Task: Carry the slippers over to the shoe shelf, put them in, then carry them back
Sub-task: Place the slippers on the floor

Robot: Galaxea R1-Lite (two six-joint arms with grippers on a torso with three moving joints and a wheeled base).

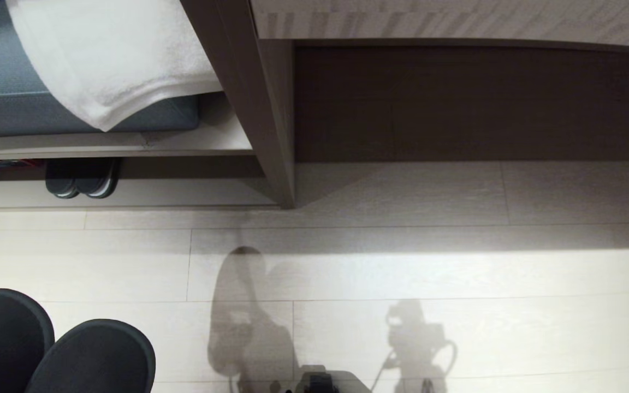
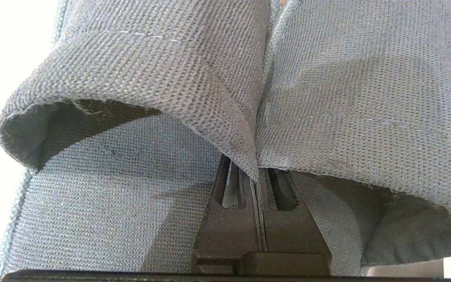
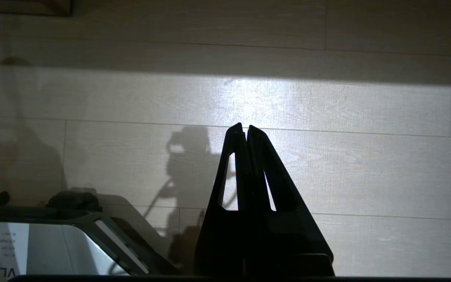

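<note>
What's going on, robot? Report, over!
Left gripper shut on the slippers, carried low at left. Right gripper shut, empty, over the floor. Shoe shelf ahead-left, another dark pair inside.

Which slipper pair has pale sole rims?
The pair in the shoe shelf, the rimmed slippers; the slippers the left gripper holds are all black.

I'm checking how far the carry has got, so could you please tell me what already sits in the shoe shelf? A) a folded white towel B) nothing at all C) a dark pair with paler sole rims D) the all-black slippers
C: in the head view a dark pair with pale sole rims sits in the shoe shelf, while the slippers are clamped in the left gripper.
</note>
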